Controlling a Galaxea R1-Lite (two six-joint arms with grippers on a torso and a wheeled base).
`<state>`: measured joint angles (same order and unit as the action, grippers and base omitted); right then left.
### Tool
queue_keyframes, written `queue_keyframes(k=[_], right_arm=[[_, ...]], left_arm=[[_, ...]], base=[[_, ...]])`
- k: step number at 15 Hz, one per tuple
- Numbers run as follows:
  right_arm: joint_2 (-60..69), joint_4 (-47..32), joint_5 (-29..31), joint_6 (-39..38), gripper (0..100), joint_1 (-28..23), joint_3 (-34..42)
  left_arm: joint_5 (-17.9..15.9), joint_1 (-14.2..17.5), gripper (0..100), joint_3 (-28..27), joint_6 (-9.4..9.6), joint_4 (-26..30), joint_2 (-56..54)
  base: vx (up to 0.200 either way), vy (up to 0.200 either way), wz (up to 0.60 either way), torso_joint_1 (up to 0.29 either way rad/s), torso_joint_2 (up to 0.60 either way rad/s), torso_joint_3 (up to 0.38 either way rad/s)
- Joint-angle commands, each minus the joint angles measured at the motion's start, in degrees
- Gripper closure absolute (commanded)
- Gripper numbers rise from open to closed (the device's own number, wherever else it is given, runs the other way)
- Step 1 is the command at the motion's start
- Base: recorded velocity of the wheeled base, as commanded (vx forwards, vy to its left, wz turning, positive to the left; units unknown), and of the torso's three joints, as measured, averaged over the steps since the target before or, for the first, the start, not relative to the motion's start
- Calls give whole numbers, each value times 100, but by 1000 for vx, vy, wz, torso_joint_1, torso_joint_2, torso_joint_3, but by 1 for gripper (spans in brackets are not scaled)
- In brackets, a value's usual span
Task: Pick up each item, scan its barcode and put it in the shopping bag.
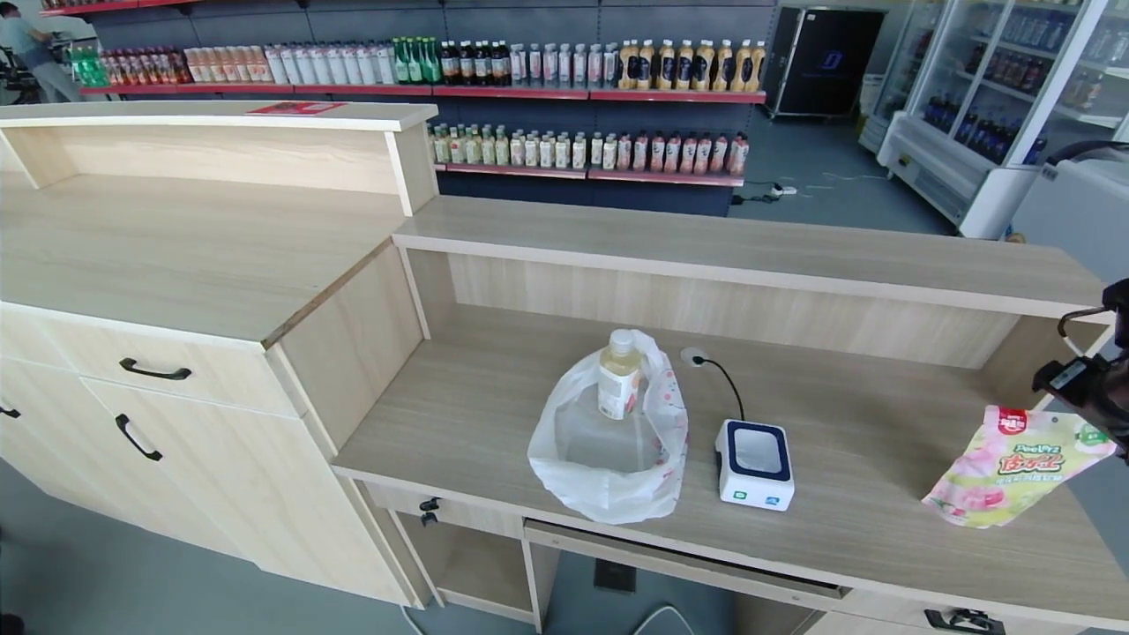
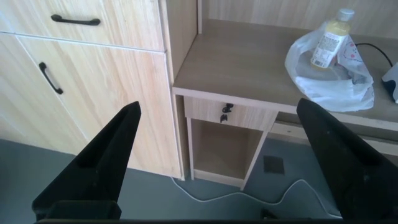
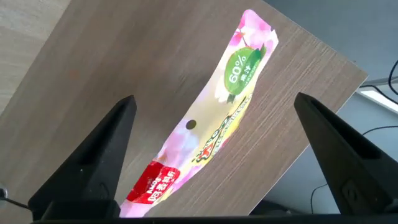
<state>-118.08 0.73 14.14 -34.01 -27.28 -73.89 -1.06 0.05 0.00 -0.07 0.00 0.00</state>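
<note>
On the wooden desk in front of you, the white shopping bag sits near the middle with its mouth gaping. At 3 o'clock from it, far out by the desk's right end, you have the pink-and-green snack pouch, its red-topped end pointing toward 1 o'clock. Between the two, just beside the bag, lies the white scanner, glass face up, its black cable running off toward 11 o'clock. The pale drink bottle stands upright inside the bag at its 12 o'clock side. Your right gripper hangs over the pouch with its fingers spread wide, gripping nothing. Your left gripper is likewise released, low beyond the desk's front left corner, at about 8 o'clock from the bag.
</note>
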Motion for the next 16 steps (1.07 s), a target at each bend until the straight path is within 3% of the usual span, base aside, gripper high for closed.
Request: queue_keyframes(k=[1,12,16], right_arm=[[-233,6,-8,-9,0,74,15],[-1121,639,19,220,0,338,270],[-1332,1931,19,870,0,364,709]], left_arm=[[1,4,0,0,-1,0,9],[1,4,0,0,-1,0,9],[1,4,0,0,-1,0,0]], base=[[0,0,0,0,0,0],[0,0,0,0,0,0],[0,0,0,0,0,0]])
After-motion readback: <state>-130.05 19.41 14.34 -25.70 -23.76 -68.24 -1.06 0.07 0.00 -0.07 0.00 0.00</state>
